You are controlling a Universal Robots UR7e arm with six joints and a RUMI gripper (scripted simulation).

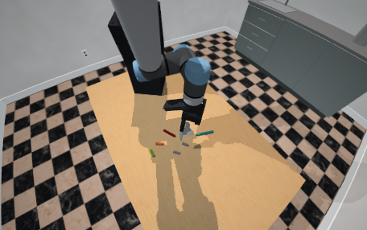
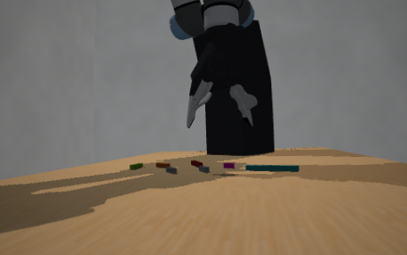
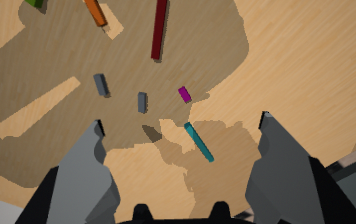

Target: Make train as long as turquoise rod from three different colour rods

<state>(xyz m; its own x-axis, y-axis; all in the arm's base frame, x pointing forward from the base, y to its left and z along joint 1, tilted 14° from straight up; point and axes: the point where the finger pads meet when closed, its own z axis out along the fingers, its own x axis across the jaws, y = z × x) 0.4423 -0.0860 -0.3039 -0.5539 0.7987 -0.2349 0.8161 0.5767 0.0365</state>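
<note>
Apparently, the turquoise rod bears no legible writing.

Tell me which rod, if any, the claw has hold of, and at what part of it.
Nothing is held: the claw is open, its two fingers wide apart with no rod between them.

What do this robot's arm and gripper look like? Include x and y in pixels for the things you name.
The arm is thick and tubular, dark grey and lighter grey, with rounded blue caps at its joints and a pale grey band just above the gripper (image 1: pixel 184 134) (image 2: pixel 220 127) (image 3: pixel 182 120). The gripper has a black body and two grey, tapering fingers with small black tips. I can make out no cables or lettering.
</note>
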